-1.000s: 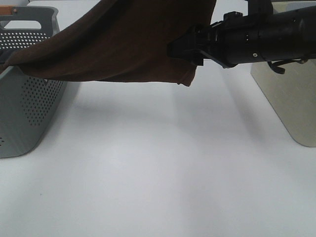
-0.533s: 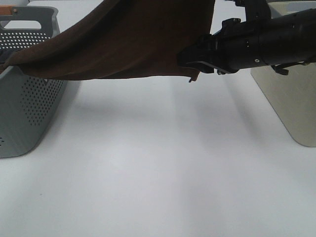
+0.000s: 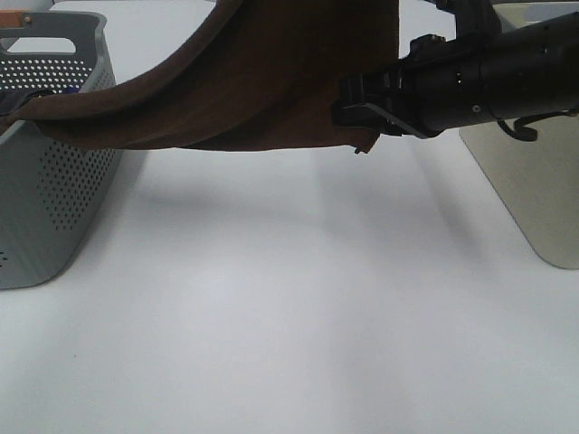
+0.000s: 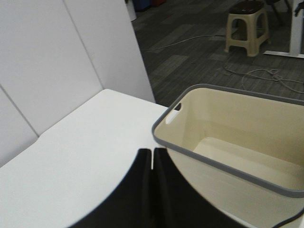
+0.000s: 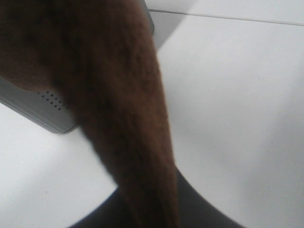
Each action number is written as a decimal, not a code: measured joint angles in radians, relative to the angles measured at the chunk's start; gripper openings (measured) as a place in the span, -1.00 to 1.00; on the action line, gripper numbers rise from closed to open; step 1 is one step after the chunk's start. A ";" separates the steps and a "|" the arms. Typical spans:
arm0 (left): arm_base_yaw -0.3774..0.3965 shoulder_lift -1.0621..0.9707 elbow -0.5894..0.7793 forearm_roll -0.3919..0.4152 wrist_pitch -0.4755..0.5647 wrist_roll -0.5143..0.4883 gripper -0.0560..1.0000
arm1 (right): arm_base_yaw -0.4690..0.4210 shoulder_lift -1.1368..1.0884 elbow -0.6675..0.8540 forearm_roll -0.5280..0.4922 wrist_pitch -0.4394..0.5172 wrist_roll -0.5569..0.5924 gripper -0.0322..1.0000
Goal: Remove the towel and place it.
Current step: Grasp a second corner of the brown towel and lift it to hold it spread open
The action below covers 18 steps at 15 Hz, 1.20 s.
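Towel (image 3: 262,81) hangs in the air from eleven to one o'clock in the high view, above the white table (image 3: 271,316), one end lying on the grey perforated basket (image 3: 54,181) at nine o'clock. Right gripper (image 3: 355,113), reaching in from two o'clock, is clamped on its lower corner. Left wrist view: left gripper (image 4: 152,190) pinched together, nothing visible between, near a beige bin (image 4: 228,137). Right wrist view: the towel (image 5: 118,95) runs straight into the grip
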 joint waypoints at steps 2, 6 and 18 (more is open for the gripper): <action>0.036 0.000 0.000 0.097 0.033 -0.104 -0.89 | 0.000 -0.048 -0.006 -0.175 0.037 0.213 -0.94; 0.152 0.000 0.000 0.104 0.132 -0.217 -0.89 | 0.000 -0.078 -0.193 -0.717 0.329 0.790 -0.94; 0.225 -0.135 0.000 0.076 -0.132 -0.210 -0.89 | 0.000 -0.045 -1.055 -1.350 0.721 1.183 -0.94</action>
